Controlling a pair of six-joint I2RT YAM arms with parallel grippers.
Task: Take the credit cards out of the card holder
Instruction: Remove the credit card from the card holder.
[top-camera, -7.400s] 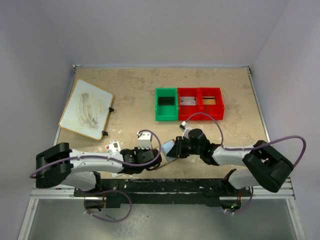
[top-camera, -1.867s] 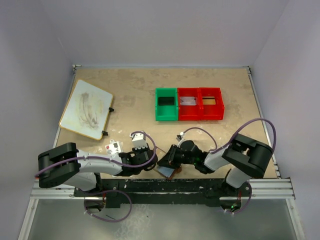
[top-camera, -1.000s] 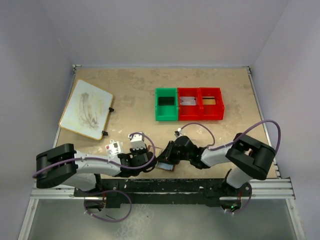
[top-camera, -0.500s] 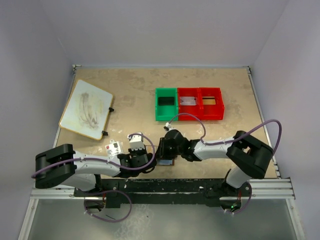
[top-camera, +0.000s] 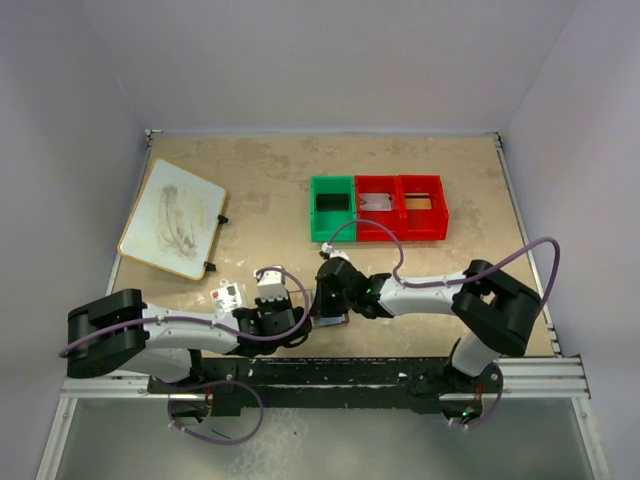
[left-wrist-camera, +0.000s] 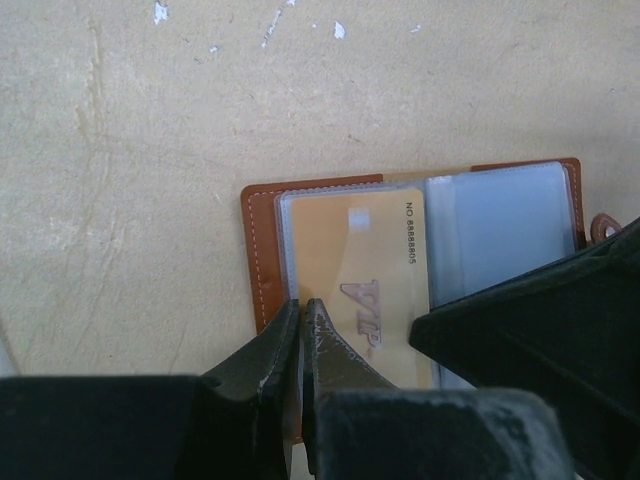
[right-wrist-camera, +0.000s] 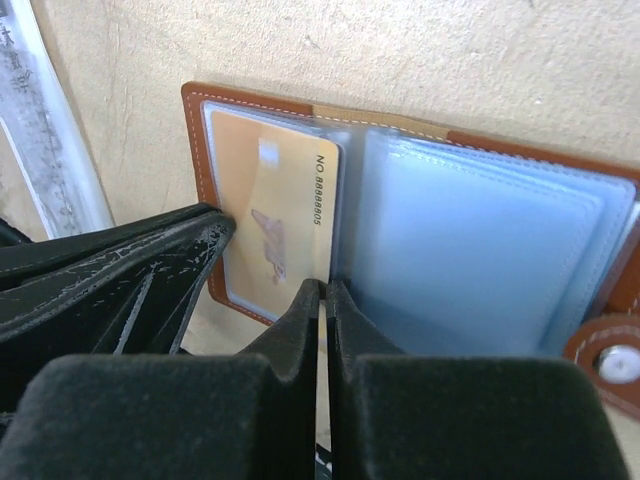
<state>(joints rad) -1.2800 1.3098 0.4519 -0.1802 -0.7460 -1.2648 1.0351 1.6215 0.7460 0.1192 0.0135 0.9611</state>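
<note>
The brown card holder (left-wrist-camera: 262, 250) lies open and flat on the table, bluish clear pockets up; it also shows in the right wrist view (right-wrist-camera: 196, 110). The golden tan credit card (left-wrist-camera: 360, 270) sits inside its left pocket, also seen in the right wrist view (right-wrist-camera: 270, 210). My left gripper (left-wrist-camera: 300, 305) is shut, its tips resting at the left edge of that pocket. My right gripper (right-wrist-camera: 323, 288) is shut, its tips on the holder's middle fold beside the card. In the top view both grippers (top-camera: 303, 320) (top-camera: 327, 298) cover most of the holder (top-camera: 333, 320). A silvery flat piece (top-camera: 375, 203) lies in a red bin.
A green bin (top-camera: 332, 226) and two joined red bins (top-camera: 400, 228) stand behind the arms. A clear packet with a red mark (top-camera: 226, 294) lies left of the holder, and shows in the right wrist view (right-wrist-camera: 50, 130). A white board (top-camera: 172, 218) lies at the far left.
My right gripper has swung leftward and farther from the base, from the holder's right side to over its middle. The holder has shifted a little left with it. The left gripper has moved a little left.
</note>
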